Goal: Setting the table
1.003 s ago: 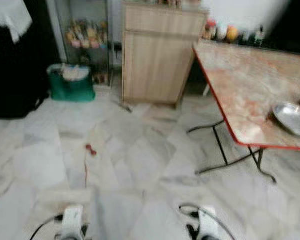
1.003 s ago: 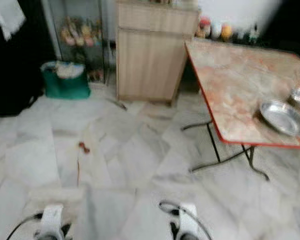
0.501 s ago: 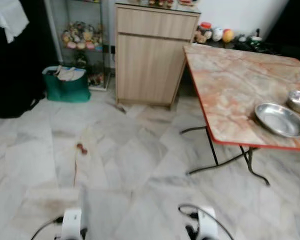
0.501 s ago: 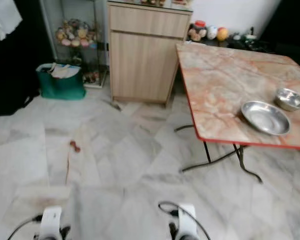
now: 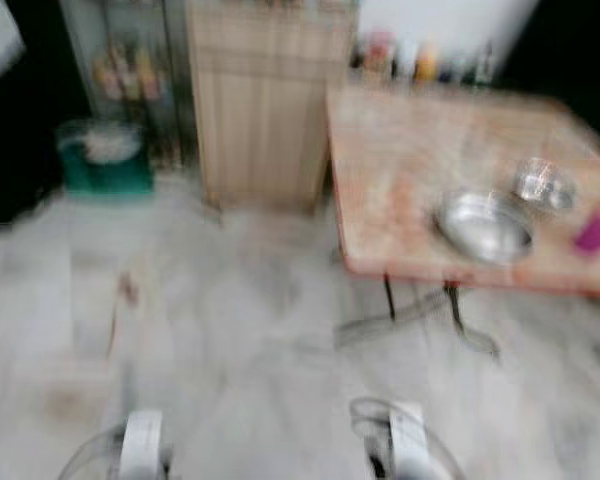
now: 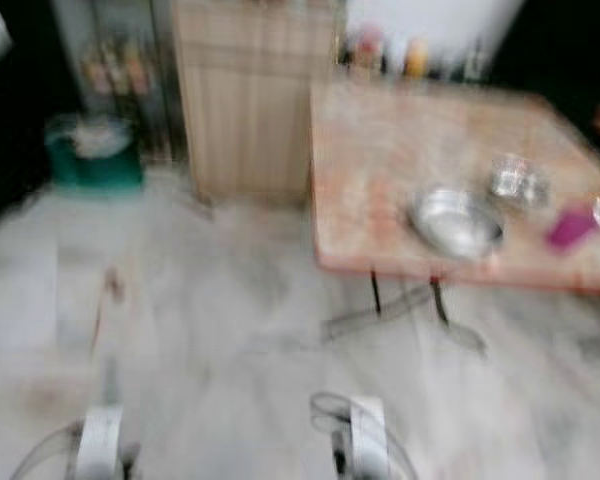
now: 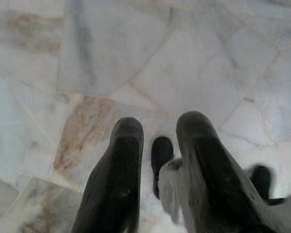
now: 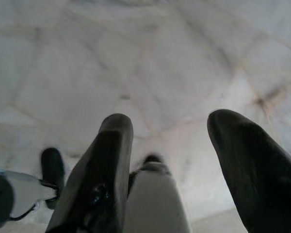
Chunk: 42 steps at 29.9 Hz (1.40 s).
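A folding table (image 5: 400, 150) with a marbled top and red edge stands ahead to the right. On it lie a wide steel plate (image 5: 483, 227), a small steel bowl (image 5: 543, 183) behind it, and a purple thing (image 5: 596, 232) near the right edge, too blurred to name. Both arms hang low over the marble floor, far short of the table. My left gripper (image 7: 160, 126) is open by a narrow gap with nothing in it. My right gripper (image 8: 169, 121) is open wide and holds nothing.
A wooden cabinet (image 5: 260, 120) stands against the wall, left of the table. A glass shelf unit (image 5: 130, 70) and a green bag (image 5: 105, 160) are further left. Jars (image 5: 420, 60) line the wall behind the table. Marble floor (image 5: 230, 330) lies between me and the table.
The whole picture has shifted and blurred, so the camera has moved: the table now sits nearer the middle, and the purple thing has come into view. Both arms hang as before.
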Available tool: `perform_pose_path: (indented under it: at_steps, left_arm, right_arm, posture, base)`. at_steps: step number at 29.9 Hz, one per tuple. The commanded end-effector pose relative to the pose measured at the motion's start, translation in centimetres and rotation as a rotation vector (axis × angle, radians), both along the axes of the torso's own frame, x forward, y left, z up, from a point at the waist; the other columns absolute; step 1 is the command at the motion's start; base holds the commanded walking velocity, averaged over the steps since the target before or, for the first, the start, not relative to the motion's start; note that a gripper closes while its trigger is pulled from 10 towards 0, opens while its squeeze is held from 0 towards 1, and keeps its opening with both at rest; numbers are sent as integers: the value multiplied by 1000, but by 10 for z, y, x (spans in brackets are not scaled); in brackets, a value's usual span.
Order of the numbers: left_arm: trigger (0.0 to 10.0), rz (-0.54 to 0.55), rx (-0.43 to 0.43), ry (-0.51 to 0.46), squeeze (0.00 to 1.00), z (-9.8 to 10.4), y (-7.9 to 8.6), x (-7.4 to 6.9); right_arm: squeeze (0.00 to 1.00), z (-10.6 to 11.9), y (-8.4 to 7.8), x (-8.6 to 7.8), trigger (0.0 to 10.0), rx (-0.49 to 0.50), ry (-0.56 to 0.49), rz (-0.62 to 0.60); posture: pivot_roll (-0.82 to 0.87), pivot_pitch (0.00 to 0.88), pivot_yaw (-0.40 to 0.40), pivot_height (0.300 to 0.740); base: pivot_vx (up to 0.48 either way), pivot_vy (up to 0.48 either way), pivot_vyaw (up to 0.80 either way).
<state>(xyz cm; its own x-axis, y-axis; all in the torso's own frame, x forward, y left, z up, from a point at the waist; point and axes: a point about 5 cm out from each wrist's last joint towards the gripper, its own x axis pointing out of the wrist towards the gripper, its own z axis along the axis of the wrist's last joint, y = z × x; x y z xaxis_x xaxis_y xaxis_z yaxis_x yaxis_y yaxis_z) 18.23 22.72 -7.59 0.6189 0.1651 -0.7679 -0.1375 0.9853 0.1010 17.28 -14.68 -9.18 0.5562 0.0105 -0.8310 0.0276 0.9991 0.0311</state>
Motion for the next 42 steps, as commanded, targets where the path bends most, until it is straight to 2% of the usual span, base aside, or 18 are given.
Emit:
perform_pose_path:
  at_steps: [1, 25, 35, 42]
  left_arm:
    - [10000, -20, -25, 2, 0, -2, -10, 0]
    - [10000, -32, -30, -8, 0, -1, -13, 4]
    - [10000, -41, -28, -12, 0, -1, -14, 4]
    - [10000, -53, -6, -57, 0, 5, -14, 13]
  right_arm:
    - [0, 0, -10, -1, 10000, -25, 1, -11]
    - [0, -1, -8, -2, 10000, -18, 1, -4]
    - [0, -1, -7, -2, 10000, -11, -5, 8]
    - [0, 0, -8, -2, 10000, -13, -6, 9]
  posture:
    - [79, 0, -79, 740]
    - [81, 0, -79, 740]
    - [81, 0, -74, 740]
    - [88, 0, -73, 740]
  base:
    - [0, -390, 0]
    - [0, -380, 0]
    - [0, 0, 0]
    - [0, 0, 0]
